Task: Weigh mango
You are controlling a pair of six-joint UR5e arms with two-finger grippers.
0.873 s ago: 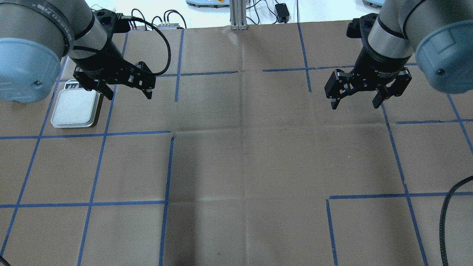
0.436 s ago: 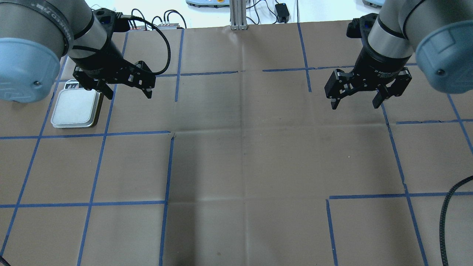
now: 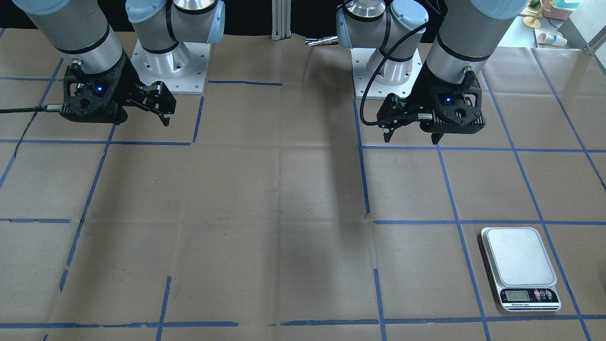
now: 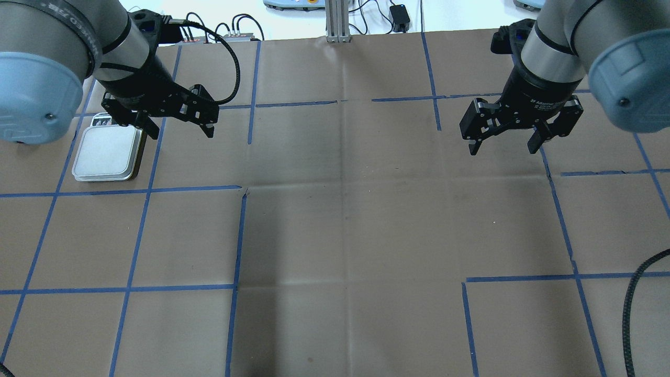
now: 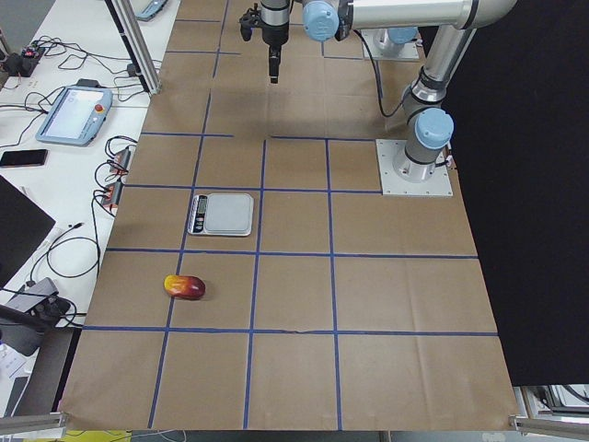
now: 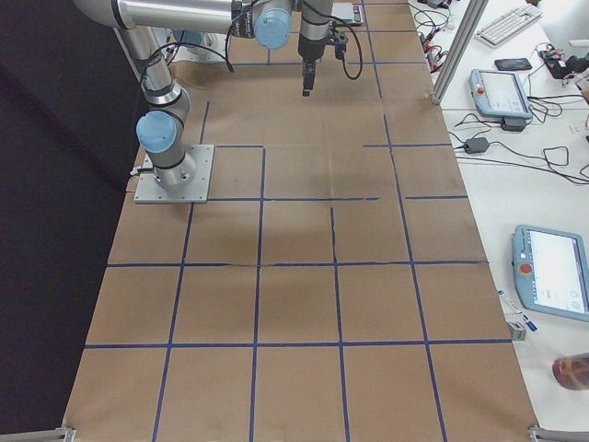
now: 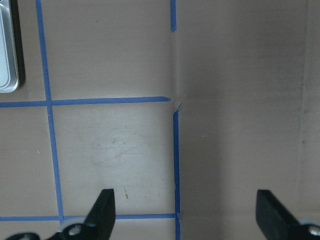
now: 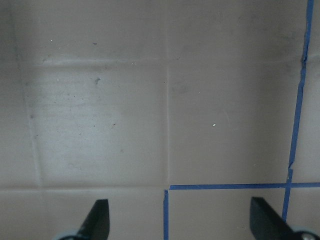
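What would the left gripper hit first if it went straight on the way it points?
Probably the bare paper-covered table, well away from the scale, not on it; the left gripper is open and empty.

Brown paper covers the surface [image 4: 345, 220], crossed by a grid of blue tape lines [image 4: 131, 288]. Beside it, a white bench [image 6: 515, 203] carries two teach pendants [image 6: 552, 284] and a keyboard [image 6: 517, 23].

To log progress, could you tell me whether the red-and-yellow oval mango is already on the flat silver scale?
No, the red-and-yellow mango lies on the brown paper, apart from the silver scale.
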